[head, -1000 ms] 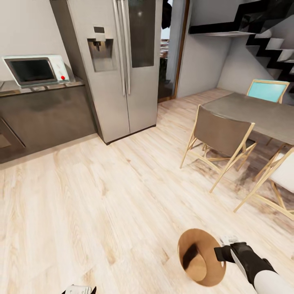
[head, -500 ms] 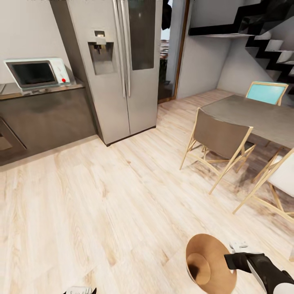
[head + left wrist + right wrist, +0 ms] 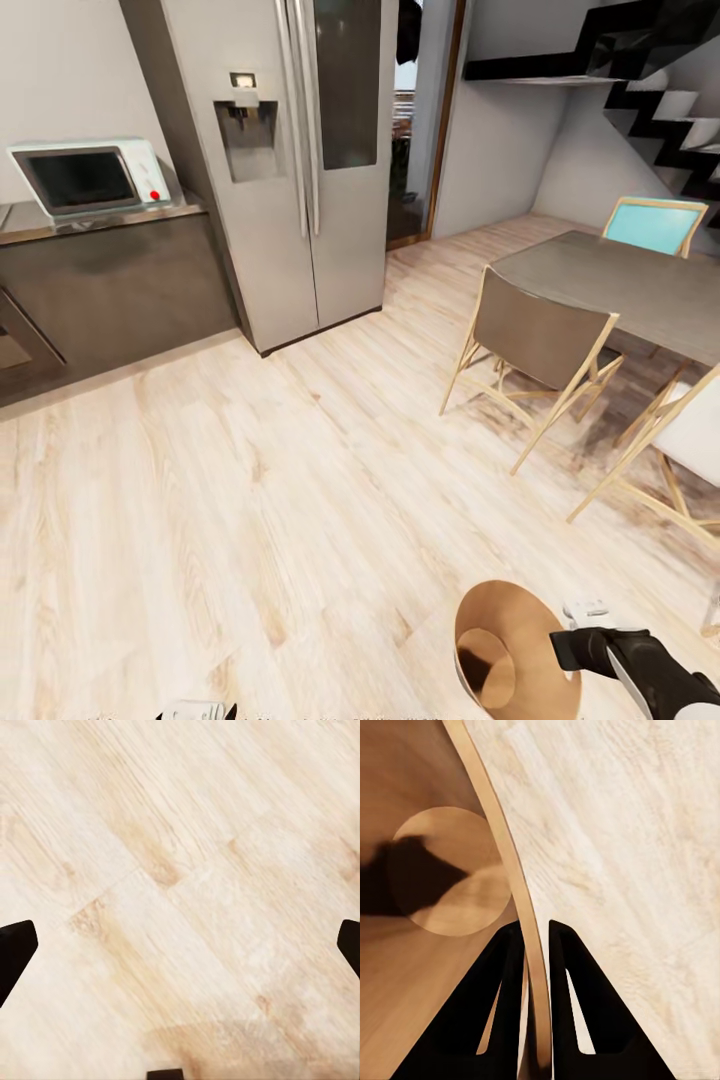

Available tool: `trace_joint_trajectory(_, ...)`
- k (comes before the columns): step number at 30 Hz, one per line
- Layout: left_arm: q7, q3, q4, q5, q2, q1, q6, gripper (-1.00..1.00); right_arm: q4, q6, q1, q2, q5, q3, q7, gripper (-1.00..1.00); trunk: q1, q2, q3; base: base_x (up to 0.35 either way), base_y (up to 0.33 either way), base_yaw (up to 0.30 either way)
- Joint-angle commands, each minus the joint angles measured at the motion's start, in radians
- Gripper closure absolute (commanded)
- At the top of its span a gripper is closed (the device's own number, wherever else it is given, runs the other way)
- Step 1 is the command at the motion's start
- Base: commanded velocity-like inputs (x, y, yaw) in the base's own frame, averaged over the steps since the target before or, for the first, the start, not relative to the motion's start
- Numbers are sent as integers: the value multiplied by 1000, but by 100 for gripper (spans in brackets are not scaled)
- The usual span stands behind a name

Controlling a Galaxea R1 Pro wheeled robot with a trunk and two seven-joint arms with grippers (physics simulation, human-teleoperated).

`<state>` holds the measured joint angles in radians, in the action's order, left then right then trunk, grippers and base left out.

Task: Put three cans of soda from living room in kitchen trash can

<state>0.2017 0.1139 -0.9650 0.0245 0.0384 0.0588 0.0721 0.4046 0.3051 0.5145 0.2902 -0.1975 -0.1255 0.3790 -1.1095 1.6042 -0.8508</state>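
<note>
the right pincer (image 3: 560, 648) is clamped on the rim of the trash can (image 3: 510, 650), one finger inside the brown wall and one outside, as the right wrist view shows with the thin rim running between the two black fingers (image 3: 502, 1005). the can hangs low at the right of the head view, above the light wood floor (image 3: 250, 500), its mouth turned up toward the camera so the round brown bottom is visible with a dark shadow across it; nothing else can be seen inside. compared with a second ago the can sits lower and a little further right in the head view, and the black forearm has slid down toward the corner with it; the room has barely shifted. the left pincer (image 3: 180, 945) has its fingers spread wide apart, their black tips at opposite edges of the left wrist view with bare floorboards between, holding nothing. ahead stands a steel fridge (image 3: 300, 160) with a water dispenser, and beside it a dark desk (image 3: 110, 280) carrying a white microwave (image 3: 90, 175). to the right is a grey dining table (image 3: 620, 285) with a brown-backed chair (image 3: 535, 345) pushed near it and a turquoise chair (image 3: 655, 222) on the far side, a black staircase (image 3: 670, 110) behind.
</note>
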Motion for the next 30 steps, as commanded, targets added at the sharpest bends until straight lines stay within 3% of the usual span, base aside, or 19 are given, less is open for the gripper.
trace_joint_trajectory(1,0,0,0,0,0,0,0,-100,0,1,-1,0,8,-1,5,100,4,-7,2,0,0,0)
trace_joint_trajectory(21,0,0,0,-2,0,0,0,-100,-1,-1,-42,-4,9,0,6,100,81,-147,58,0,0,0)
trace_joint_trajectory(30,-1,0,0,-2,0,0,0,-100,-1,-3,-55,-5,9,-1,6,100,115,-210,95,0,0,-66)
